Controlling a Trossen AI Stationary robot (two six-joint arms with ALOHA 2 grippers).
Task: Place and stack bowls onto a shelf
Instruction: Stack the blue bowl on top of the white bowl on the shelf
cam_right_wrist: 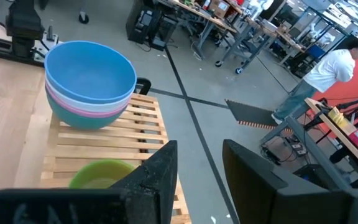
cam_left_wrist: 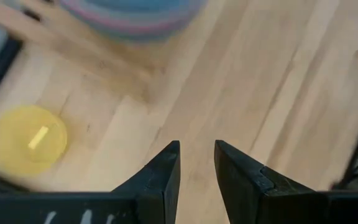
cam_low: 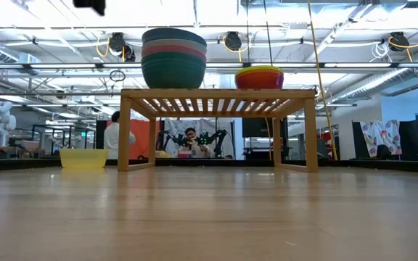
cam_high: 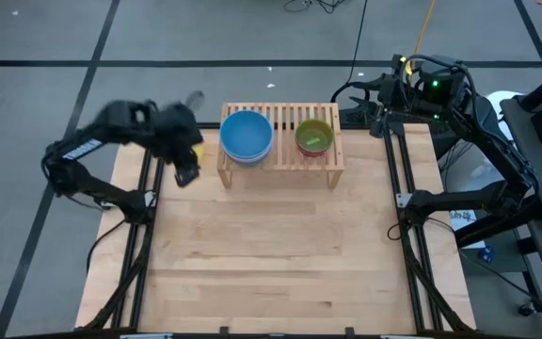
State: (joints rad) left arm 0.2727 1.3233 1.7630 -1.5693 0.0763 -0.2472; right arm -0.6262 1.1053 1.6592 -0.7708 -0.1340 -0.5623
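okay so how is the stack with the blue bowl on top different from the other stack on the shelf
The blue-topped stack is wider and taller than the lime-topped stack. The blue-topped stack shows blue, white, pink and teal bands, while the lime-topped stack shows lime green on top with red and purple below. The blue-topped stack sits toward the shelf's left end, the lime-topped stack toward its right. Both are upright nested bowls resting on the slatted top.

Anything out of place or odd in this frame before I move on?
One thing: the yellow bowl sits alone on the table to the left of the shelf, while the large stack and small stack sit upright on top. The left gripper hangs open near it. Nothing looks spilled or damaged.
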